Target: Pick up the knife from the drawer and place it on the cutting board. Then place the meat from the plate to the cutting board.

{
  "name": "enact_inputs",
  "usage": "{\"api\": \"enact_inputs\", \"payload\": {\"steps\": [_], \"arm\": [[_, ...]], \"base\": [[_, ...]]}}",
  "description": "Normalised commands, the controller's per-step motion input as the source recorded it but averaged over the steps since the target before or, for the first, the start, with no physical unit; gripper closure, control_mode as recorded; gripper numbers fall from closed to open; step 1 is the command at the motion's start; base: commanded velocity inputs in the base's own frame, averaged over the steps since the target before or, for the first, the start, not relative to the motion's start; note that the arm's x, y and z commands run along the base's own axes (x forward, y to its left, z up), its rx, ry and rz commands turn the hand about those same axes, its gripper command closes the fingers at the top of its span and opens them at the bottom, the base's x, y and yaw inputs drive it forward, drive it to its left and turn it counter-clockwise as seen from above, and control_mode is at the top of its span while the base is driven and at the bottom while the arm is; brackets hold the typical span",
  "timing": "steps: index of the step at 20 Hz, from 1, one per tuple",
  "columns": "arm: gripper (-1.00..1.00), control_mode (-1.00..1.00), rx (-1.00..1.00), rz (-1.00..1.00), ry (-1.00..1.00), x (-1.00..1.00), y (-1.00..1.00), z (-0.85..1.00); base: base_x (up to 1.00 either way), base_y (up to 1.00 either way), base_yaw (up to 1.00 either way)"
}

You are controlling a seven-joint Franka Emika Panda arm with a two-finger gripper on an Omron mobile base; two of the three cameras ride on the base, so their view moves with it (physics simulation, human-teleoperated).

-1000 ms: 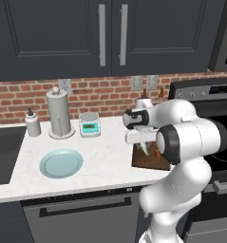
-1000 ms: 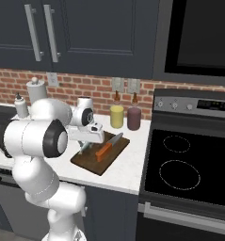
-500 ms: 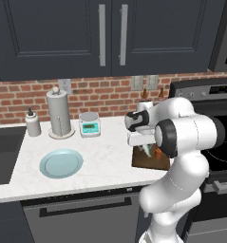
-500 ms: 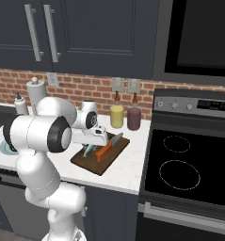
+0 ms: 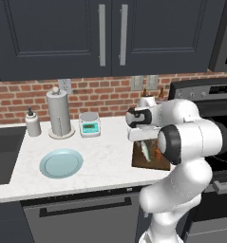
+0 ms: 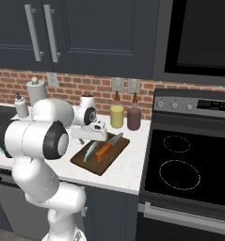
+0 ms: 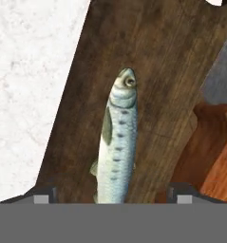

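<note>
meat [image 7: 117, 142] now lies flat on the cutting board [image 6: 99, 165], released; the hand [image 7: 110, 194] has spread open and empty. right base view shows the knife [image 6: 107, 147] beside it.

Even, soft, shadowless rendered light

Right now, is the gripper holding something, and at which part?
Nothing is held. The gripper stands open over the fish, which lies flat on the cutting board, its tail end between the two finger tips.
</note>
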Motion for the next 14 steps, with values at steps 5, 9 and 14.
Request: {"api": "enact_inputs", "payload": {"steps": [5,9,14], "arm": [[-1.00,-1.00,-0.02,0.00,-0.34,-0.94,0.34,1.00],[-1.00,-1.00,-0.07,0.03,-0.21,-1.00,0.86,0.67],[-1.00,-1.00,-0.20,0.17,-0.08,-0.98,1.00,0.27]], "base": [[0.00,0.00,0.00],[0.00,0.00,0.00],[0.00,0.00,0.00]]}}
